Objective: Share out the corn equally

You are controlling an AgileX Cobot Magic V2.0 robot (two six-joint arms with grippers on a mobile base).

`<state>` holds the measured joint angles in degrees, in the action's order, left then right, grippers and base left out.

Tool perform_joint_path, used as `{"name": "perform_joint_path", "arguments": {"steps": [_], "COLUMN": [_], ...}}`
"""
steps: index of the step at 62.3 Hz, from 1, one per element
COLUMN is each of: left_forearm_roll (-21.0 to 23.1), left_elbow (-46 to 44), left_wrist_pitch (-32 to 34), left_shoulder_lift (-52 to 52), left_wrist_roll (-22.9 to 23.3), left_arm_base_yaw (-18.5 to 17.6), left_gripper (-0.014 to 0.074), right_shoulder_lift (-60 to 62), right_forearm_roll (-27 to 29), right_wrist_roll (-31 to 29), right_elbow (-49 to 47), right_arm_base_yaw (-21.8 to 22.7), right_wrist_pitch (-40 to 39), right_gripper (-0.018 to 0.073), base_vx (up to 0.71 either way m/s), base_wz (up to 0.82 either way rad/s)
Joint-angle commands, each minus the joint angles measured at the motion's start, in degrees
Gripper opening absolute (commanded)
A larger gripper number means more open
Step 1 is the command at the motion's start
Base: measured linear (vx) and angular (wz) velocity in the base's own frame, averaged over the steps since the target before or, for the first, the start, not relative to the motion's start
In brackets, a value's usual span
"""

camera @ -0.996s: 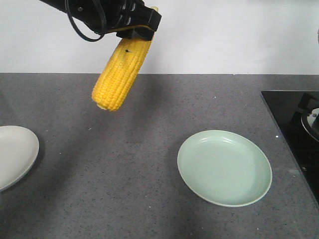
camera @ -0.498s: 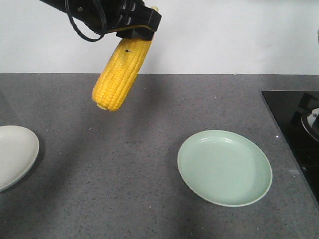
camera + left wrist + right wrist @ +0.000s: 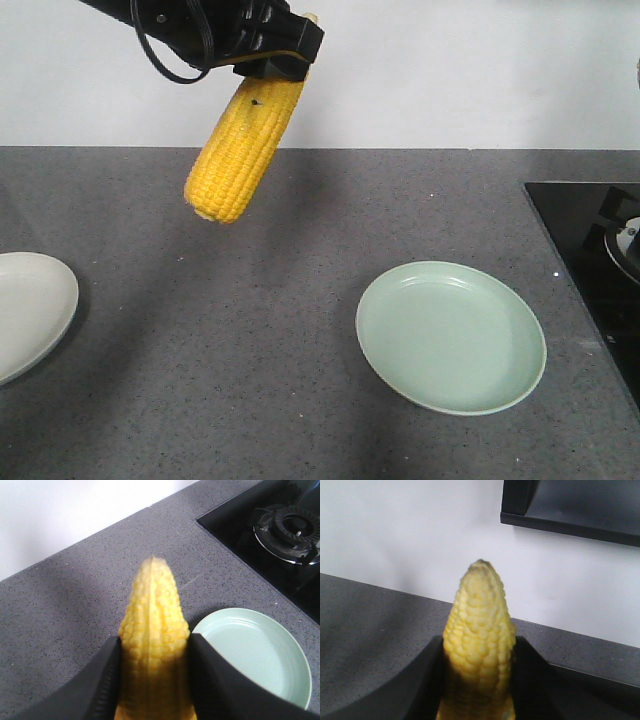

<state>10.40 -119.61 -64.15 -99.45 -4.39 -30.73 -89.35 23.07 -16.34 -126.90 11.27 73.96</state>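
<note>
In the front view a yellow corn cob (image 3: 243, 135) hangs tilted high above the grey counter at the upper left, its blunt end down-left. My left gripper (image 3: 275, 58) is shut on its upper end. The left wrist view shows that corn cob (image 3: 155, 610) squeezed between both black fingers (image 3: 102, 680), with the left gripper (image 3: 154, 642) above the counter beside the green plate. My right gripper (image 3: 479, 642) is shut on another corn cob (image 3: 479, 610), held up before a white wall; this arm is out of the front view.
An empty pale green plate (image 3: 450, 337) (image 3: 260, 650) sits right of centre. A white plate (image 3: 25, 305) is cut off by the left edge. A black stove (image 3: 590, 240) (image 3: 290, 527) fills the right side. A dark shelf (image 3: 570, 505) hangs on the wall.
</note>
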Motion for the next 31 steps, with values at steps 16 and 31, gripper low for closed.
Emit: {"name": "perform_joint_path", "arguments": {"steps": [16, 31], "left_forearm_roll": [0.9, 0.9], "left_elbow": [-1.9, -1.9], "left_wrist_pitch": [3.5, 3.5], "left_shoulder_lift": [2.9, 2.9], "left_wrist_roll": [0.0, 0.0], "left_arm_base_yaw": [-0.3, -0.3], "left_gripper": [-0.0007, -0.0007], "right_shoulder_lift": [1.8, 1.8], "right_forearm_roll": [1.0, 1.0], "right_wrist_roll": [-0.2, -0.2], "right_elbow": [-1.4, -1.4], "right_arm_base_yaw": [0.2, 0.2], "right_wrist_pitch": [-0.1, -0.1], "right_gripper": [-0.0004, -0.0004], "base_vx": [0.0, 0.0], "base_wz": [0.0, 0.0]}}
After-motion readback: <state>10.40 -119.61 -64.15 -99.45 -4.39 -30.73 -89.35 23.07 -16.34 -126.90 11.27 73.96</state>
